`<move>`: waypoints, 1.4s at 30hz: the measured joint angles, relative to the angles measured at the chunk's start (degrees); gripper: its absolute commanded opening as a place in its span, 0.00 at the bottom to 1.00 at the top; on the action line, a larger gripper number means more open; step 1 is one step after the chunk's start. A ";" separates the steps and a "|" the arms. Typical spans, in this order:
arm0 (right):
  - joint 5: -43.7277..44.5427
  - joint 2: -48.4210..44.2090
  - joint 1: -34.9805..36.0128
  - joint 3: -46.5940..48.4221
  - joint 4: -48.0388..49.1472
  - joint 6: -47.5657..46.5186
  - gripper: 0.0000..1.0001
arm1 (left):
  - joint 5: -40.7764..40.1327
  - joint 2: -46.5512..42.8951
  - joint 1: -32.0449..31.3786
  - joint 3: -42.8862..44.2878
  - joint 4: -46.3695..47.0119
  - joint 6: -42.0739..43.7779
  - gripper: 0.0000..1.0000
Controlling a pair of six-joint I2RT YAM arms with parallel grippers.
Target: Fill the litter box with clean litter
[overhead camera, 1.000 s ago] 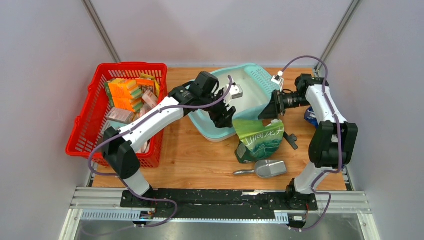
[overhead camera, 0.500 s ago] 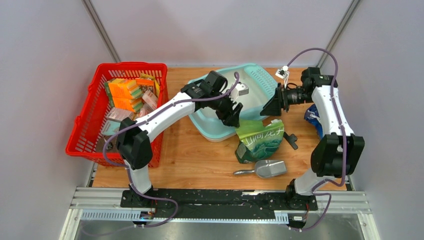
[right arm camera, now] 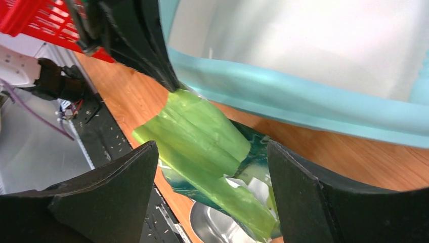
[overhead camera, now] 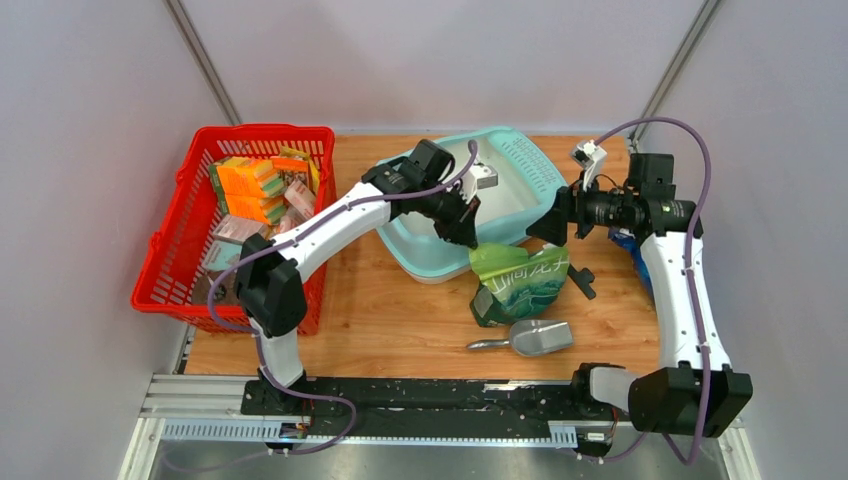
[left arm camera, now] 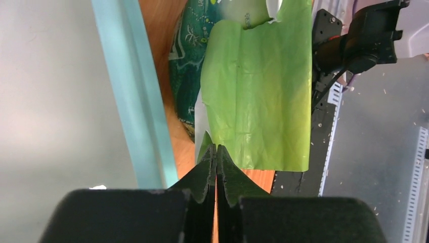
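A red mesh basket (overhead camera: 262, 130), packed with orange-and-green sponges (overhead camera: 248, 180) and small wrapped packets (overhead camera: 240, 230), stood at the left side of the wooden bench (overhead camera: 400, 320). A green printed bag (overhead camera: 520, 280), its bright green lining showing at the opened top, sat right of the bench's middle, with a grey metal scoop (overhead camera: 530, 338) lying just in front of it, handle pointing left. A small black object (overhead camera: 580, 278) lay just right of the bag, and a blue item (overhead camera: 622, 240) showed partly at the bench's right edge.
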 measured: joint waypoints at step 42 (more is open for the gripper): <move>-1.86 32.13 1.36 13.75 -18.60 -16.13 0.82 | -9.86 -6.80 1.20 1.95 -4.28 3.43 0.78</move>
